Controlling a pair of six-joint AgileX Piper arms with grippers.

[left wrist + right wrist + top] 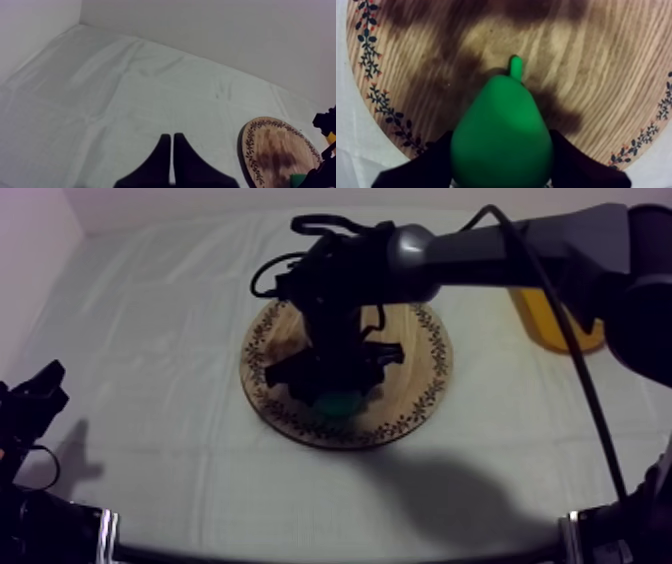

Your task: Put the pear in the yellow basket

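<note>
The green pear point(341, 402) lies on the near part of the round wooden board point(420, 378). My right gripper point(340, 396) comes down over it from the upper right. In the right wrist view the pear point(502, 135), stem pointing away, sits between the two black fingers point(426, 162), which press against both its sides over the board point(596, 65). My left gripper point(38, 393) rests low at the table's left side. Its fingers point(172, 145) lie together as a narrow wedge over bare cloth. From there the board point(277, 150) and a bit of the pear point(298, 180) show.
The yellow basket point(553, 326) stands at the back right of the table, partly covered by my right arm. Grey-white cloth lies open to the left of the board and along the front edge. A wall closes off the far side.
</note>
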